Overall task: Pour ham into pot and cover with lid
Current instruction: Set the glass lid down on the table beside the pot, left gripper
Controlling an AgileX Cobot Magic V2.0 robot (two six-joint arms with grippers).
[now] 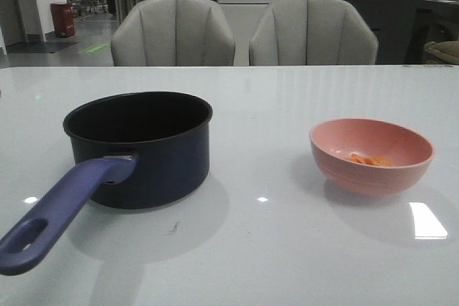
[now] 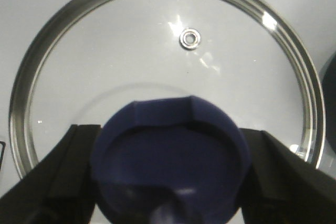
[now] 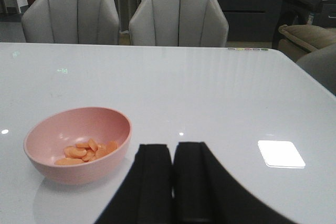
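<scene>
The dark blue pot [image 1: 154, 166] stands left of centre on the table, its purple-blue handle [image 1: 61, 209] pointing toward the near left edge. The ham [image 1: 369, 160] is a few orange pieces in the pink bowl [image 1: 358, 173] on the right. The glass lid [image 2: 157, 51] shows only in the left wrist view, over the white table surface. My left gripper [image 2: 170, 129] has a finger pressed on each side of the lid's blue knob [image 2: 168, 166]. My right gripper [image 3: 173, 148] is shut and empty, low over the table just right of the bowl [image 3: 79, 169] of ham [image 3: 84, 151].
Two grey chairs [image 1: 244, 34] stand behind the table's far edge. A dark curved edge [image 2: 331, 103] shows beside the lid. Neither arm appears in the front view.
</scene>
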